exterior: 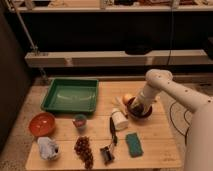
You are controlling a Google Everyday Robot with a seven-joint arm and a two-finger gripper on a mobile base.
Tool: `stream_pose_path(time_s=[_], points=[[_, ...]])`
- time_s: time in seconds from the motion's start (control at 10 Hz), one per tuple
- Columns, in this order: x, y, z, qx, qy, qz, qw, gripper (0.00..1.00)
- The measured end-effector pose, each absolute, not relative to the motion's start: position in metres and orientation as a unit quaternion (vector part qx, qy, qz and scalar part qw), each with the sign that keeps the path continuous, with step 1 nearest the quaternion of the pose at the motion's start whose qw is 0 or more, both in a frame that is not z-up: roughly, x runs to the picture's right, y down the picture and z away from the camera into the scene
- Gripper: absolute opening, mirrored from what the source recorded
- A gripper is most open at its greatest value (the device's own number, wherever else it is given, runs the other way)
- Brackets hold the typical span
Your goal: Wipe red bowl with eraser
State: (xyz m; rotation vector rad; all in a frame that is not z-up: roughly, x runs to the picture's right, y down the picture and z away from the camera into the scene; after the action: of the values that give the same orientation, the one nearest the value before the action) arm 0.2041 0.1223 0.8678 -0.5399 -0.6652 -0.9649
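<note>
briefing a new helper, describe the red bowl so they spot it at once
On the table, look at the left edge, nearer us than the green tray. The red bowl sits there, orange-red and shallow; the other bowl is dark, far right, at the pincer.

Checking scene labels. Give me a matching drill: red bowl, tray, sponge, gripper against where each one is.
Things:
1. red bowl
2. green tray
3. sponge
4. gripper

Places:
A. down at the purple bowl, right side
B. near edge, right of middle
C. left side, in front of the tray
D. far side, left of middle

Pairs: 1-C, 2-D, 3-B, 4-A
</note>
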Motion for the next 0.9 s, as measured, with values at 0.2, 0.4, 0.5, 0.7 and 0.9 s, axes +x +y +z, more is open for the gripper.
stream_pose_path(time_s=[0.2,0.4,0.5,0.7,0.9], points=[[0.206,0.128,0.872,-0.262,-0.326,-0.444,0.793,0.13],[0.206,0.126,0.873,-0.265,-0.321,-0.443,0.794,0.0],[0.207,0.121,0.87,-0.262,-0.305,-0.447,0.799,0.0],[0.205,0.104,0.853,-0.253,-0.28,-0.455,0.807,0.0],[0.194,0.073,0.816,-0.236,-0.252,-0.477,0.809,0.0]])
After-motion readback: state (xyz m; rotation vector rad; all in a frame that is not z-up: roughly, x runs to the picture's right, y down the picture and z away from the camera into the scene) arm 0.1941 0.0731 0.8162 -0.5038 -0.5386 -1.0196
